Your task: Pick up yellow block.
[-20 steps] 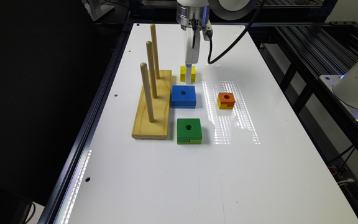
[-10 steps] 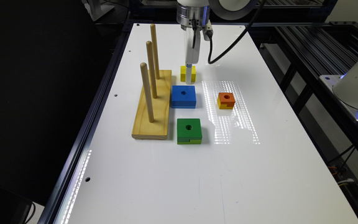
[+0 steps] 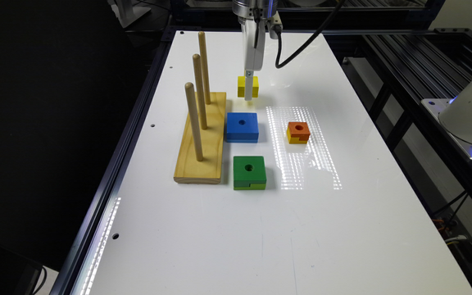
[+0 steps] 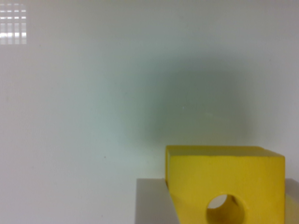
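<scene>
- The end effector [image 3: 249, 88] hangs straight down from the arm at the far end of the table [image 3: 260, 229], and it is clamped on the yellow block [image 3: 247, 86].
- In the wrist view a grey finger [image 4: 154, 203] lies flat against one side of the yellow block [image 4: 229, 179]; another grey edge shows at the opposite side, so the opening is just the block's width.
- The block's round hole faces the wrist camera, and a soft shadow lies on the table beyond it; the block is clear of the surface.
- Just nearer the exterior camera than the end effector sits the blue block [image 3: 242, 126].
- Beside that, toward the exterior view's left, stands the wooden peg base [image 3: 203, 143] with three upright pegs.
- Toward the exterior view's right lies the orange-topped block [image 3: 298, 132].
- Farthest from the end effector is the green block [image 3: 249, 172].
</scene>
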Robot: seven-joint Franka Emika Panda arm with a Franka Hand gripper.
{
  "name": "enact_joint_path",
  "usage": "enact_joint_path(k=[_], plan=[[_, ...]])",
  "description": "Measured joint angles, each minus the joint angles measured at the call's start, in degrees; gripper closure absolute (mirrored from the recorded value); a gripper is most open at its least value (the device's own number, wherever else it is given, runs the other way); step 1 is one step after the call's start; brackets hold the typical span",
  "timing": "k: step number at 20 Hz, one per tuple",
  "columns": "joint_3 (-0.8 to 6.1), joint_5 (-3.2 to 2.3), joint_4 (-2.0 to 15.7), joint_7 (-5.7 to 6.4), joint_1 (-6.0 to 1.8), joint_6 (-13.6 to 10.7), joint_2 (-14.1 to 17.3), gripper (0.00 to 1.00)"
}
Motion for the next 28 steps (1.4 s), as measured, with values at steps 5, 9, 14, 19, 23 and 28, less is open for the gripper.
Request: enact_joint_path(k=[5, 9, 14, 19, 23, 28], plan=[[0.01, 0.0, 0.01, 0.0, 0.0, -2.16, -2.64, 1.0], [0.03, 0.03, -0.11, 0.0, 0.0, -6.78, -6.97, 1.0], [0.06, 0.03, -0.73, 0.0, 0.01, -7.41, -7.87, 1.0], [0.13, 0.06, -0.73, 0.0, 0.01, -10.27, -11.45, 1.0], [0.14, 0.07, -1.13, 0.0, 0.01, -13.42, -14.71, 1.0], [0.11, 0.07, -2.66, 0.0, -0.11, -13.46, -15.38, 1.0]])
